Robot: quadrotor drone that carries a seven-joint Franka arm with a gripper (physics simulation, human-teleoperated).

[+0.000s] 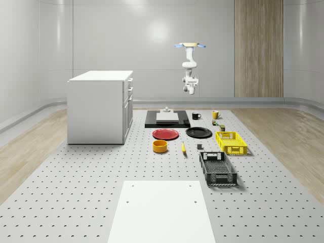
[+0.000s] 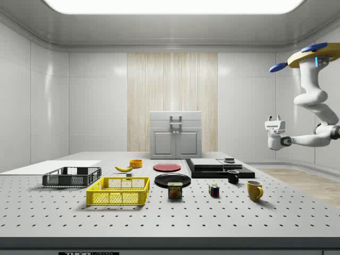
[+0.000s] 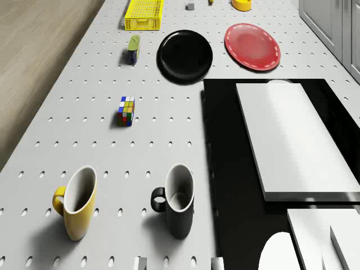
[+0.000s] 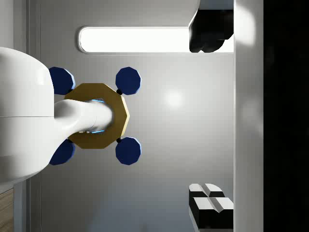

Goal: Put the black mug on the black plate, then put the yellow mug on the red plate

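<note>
The drone (image 1: 190, 46) hovers high in the upper middle of the whole-scene view, above the far end of the counter (image 1: 101, 182), with the arm folded beneath it and the gripper (image 1: 190, 90) hanging well clear of everything; my guess is that it is holding off before the first reach. Whether the fingers are spread or closed I cannot tell, though they carry nothing. The black mug (image 3: 179, 207) stands upright in the lower middle of the drone view, just beside the black slab (image 3: 225, 169), its handle turned toward the yellow mug (image 3: 77, 202), which stands upright in the lower left; both show bare insides. The black plate (image 3: 185, 55), near the top centre of that view, and the red plate (image 3: 252, 46) next to it both lie flat and bare, so neither step is done. A Rubik's cube (image 3: 126, 111) and a small can (image 3: 133, 49) sit between mugs and plates, perhaps as clutter to avoid. In the side view, the yellow crate (image 2: 119, 191) at lower left and the dark crate (image 2: 71, 177) further left appear to hold nothing.
</note>
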